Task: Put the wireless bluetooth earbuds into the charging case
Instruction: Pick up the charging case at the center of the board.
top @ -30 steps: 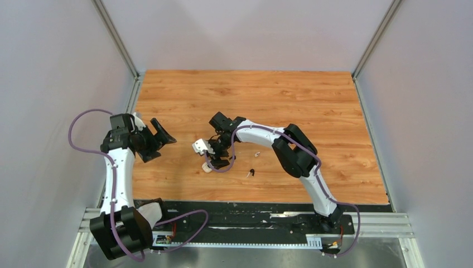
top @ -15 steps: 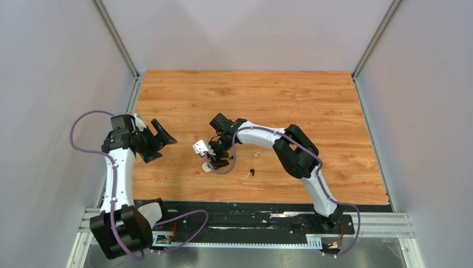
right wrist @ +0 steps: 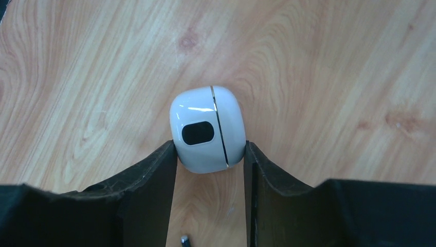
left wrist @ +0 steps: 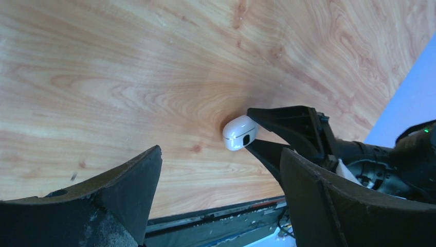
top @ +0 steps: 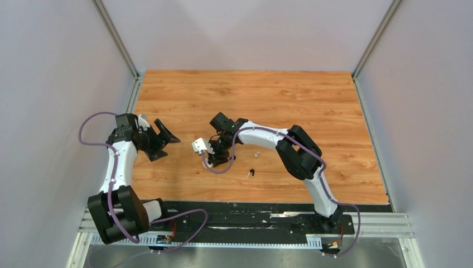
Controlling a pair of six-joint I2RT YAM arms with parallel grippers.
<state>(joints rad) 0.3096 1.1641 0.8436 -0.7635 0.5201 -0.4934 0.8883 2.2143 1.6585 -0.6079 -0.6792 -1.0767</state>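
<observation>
Step in hand: securing the case for loading. No earbud is in it yet.
Case: white, rounded, lying on the desk left of centre, nearer the near edge than the far edge. The lid seam is a thin unbroken line, so the lid reads as closed. A dark oval mark faces the right wrist camera.
Right gripper: jaws set against the case, one finger touching each side low on the body. The right wrist view does not show how firm the hold is.
Left gripper: spread wide and holding nothing. It hovers over the desk near the left edge, well apart from the case and aimed toward it. In its own view the case sits at the tips of the right fingers.
White earbud: loose on the desk, right of the case, beside the right arm's forearm.
Black earbud: loose on the desk, closer to the near edge.
Second black earbud: on the desk just beside the right gripper.
Progress: early. The case is closed and every earbud in view lies outside it.
Next move calls for: a steady hold on the case body while the lid is opened, probably with the left gripper working the seam.
Risk: the smooth, rounded shell may slip or roll out from between the jaws. The earbuds are tiny beside a finger and will need a fine pinch.
</observation>
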